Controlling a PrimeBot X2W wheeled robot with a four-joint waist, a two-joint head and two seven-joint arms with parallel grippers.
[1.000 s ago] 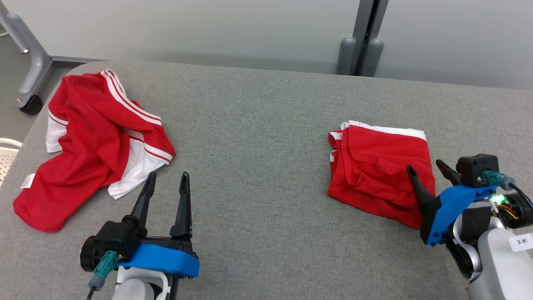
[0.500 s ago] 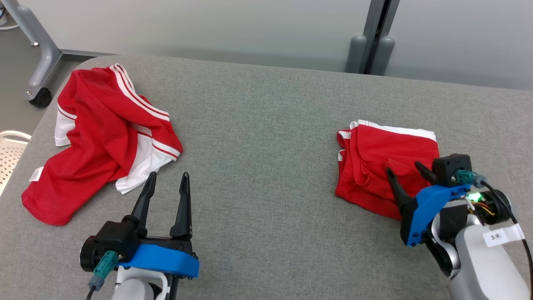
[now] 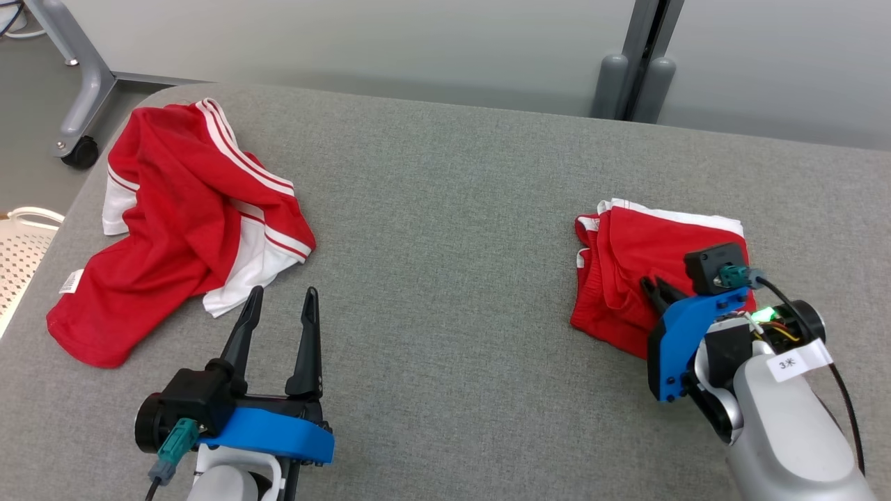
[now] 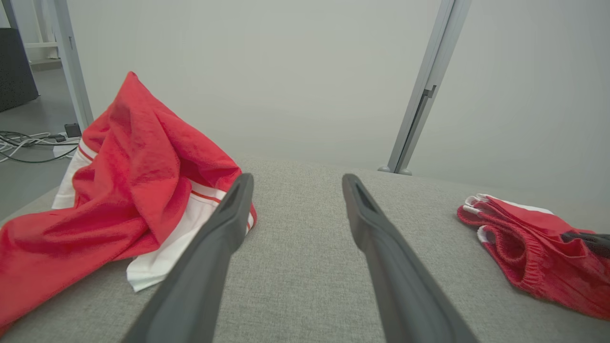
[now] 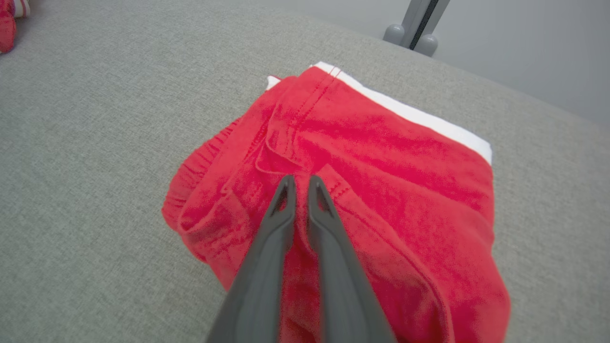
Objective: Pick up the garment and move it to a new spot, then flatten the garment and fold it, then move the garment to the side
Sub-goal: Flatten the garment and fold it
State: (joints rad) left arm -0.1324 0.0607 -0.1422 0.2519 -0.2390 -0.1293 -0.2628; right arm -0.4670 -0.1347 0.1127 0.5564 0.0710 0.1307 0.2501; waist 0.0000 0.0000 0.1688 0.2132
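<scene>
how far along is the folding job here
Looks done: the red shorts lie folded on the right side of the grey table. In hand: the right gripper is closed, apparently pinching their top layer. Remaining: moving them aside. The crumpled red-and-white shirt beside the open left gripper is not yet flattened.

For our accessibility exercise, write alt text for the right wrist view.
The right gripper, its two dark fingers nearly together, rests its tips on folded red shorts with a white edge. The shorts lie on a grey fabric-covered table.
</scene>
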